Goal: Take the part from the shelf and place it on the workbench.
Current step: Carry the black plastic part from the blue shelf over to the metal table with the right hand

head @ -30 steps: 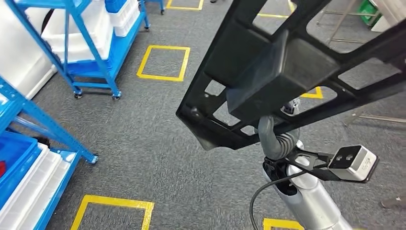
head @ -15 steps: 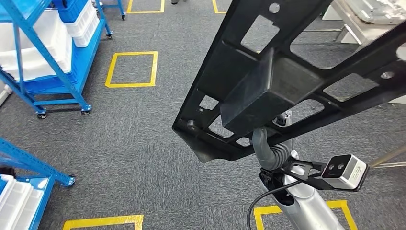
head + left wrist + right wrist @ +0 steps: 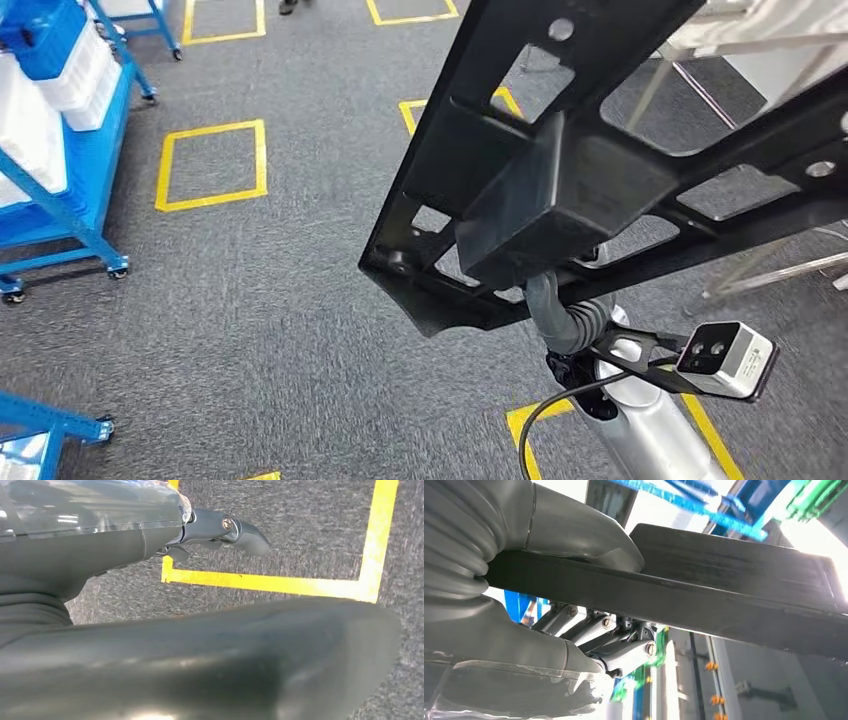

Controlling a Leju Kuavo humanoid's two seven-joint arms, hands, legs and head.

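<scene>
- One black plastic frame part (image 3: 600, 170), ribbed and full of rectangular cut-outs, is riding high above the grey carpet (image 3: 250, 300), off the shelf and not yet on any workbench.
- Gripping it from beneath is the right hand (image 3: 589, 625); in the right wrist view the grey thumb is pressing on one face of a bar of the part while the silvery fingers (image 3: 624, 647) are curling around the other.
- Hanging low over a yellow floor marking (image 3: 280, 582) is the left hand (image 3: 220, 530); its fingers are spread open, and nothing is showing in them.
- Standing away to the left are blue shelving racks (image 3: 60, 140) with white bins.
- Judging from this, the carry is under way; because the long part is overhanging the single grip, keeping the wrist level and turning slowly should be stopping it from swinging or slipping.
- Showing at the upper right are pale table legs (image 3: 690, 90), possibly the workbench.
</scene>
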